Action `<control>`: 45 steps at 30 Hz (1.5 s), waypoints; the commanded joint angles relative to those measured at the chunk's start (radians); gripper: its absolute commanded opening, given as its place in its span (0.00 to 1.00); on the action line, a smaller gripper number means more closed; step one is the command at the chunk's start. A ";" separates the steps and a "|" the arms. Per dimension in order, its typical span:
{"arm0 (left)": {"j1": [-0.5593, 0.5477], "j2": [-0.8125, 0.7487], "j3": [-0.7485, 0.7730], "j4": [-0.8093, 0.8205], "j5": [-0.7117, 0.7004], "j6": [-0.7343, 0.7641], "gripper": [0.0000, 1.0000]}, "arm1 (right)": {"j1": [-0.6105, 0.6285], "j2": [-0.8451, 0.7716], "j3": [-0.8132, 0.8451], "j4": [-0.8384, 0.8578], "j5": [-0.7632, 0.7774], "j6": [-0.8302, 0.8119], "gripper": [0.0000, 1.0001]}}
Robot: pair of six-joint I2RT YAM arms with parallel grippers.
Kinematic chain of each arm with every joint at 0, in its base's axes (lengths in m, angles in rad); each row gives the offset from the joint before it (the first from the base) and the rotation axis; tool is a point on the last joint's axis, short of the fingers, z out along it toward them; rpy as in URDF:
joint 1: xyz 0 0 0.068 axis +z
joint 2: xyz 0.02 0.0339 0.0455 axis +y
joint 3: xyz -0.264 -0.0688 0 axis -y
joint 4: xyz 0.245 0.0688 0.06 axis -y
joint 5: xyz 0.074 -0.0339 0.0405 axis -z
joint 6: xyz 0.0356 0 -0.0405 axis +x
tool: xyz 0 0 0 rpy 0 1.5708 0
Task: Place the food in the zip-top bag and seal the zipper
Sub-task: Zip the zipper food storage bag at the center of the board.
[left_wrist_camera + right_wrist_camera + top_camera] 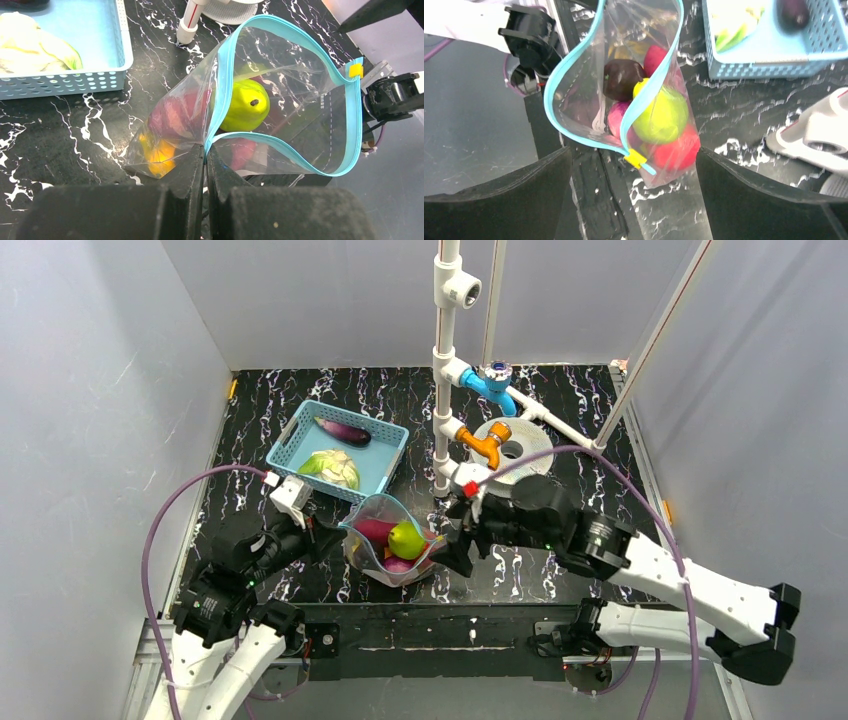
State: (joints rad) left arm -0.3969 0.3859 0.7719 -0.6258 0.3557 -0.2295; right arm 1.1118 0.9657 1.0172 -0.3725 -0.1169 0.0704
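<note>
The clear zip-top bag (392,540) lies at the table's front middle with its mouth wide open. It holds a green fruit (246,105), a dark purple piece (621,77), red, pink and orange pieces. The teal-blue zipper (226,80) rings the mouth and carries a yellow slider (635,158) at the right corner. My left gripper (205,155) is shut on the zipper's left corner. My right gripper (634,180) is open and empty just right of the slider, which sits between its fingers (744,195).
A blue basket (338,450) behind the bag holds an eggplant (342,430) and a cabbage (332,468). A white pipe stand with blue and orange taps (470,390) and a white disc (512,445) stand behind my right arm.
</note>
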 commanded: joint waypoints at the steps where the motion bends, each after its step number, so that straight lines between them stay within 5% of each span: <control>1: -0.005 -0.011 -0.009 0.006 -0.037 -0.004 0.00 | -0.011 -0.159 -0.227 0.367 -0.050 -0.101 0.98; 6: -0.005 -0.012 -0.013 0.009 -0.040 0.001 0.00 | -0.096 -0.288 -0.557 0.828 -0.185 -0.105 0.99; 16: -0.005 -0.009 -0.014 0.009 -0.037 0.005 0.00 | -0.266 -0.108 -0.504 0.888 -0.615 -0.059 0.89; 25: -0.005 -0.013 -0.016 0.009 -0.051 0.003 0.00 | -0.266 0.017 -0.468 0.987 -0.716 0.005 0.80; 31: -0.005 -0.017 -0.016 0.004 -0.060 0.002 0.00 | -0.267 0.033 -0.471 1.026 -0.681 0.014 0.58; 38: -0.006 -0.032 -0.008 -0.008 -0.088 -0.008 0.00 | -0.276 0.013 -0.494 1.059 -0.636 0.070 0.20; 40: -0.005 -0.037 0.010 -0.030 -0.122 -0.019 0.00 | -0.275 0.001 -0.497 1.050 -0.614 0.084 0.01; 45: -0.005 -0.040 0.104 -0.123 -0.151 -0.104 0.49 | -0.277 -0.045 -0.512 1.012 -0.505 0.157 0.01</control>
State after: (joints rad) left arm -0.3969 0.3538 0.7834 -0.6819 0.2382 -0.2638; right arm 0.8391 0.9749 0.5041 0.6140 -0.7094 0.1661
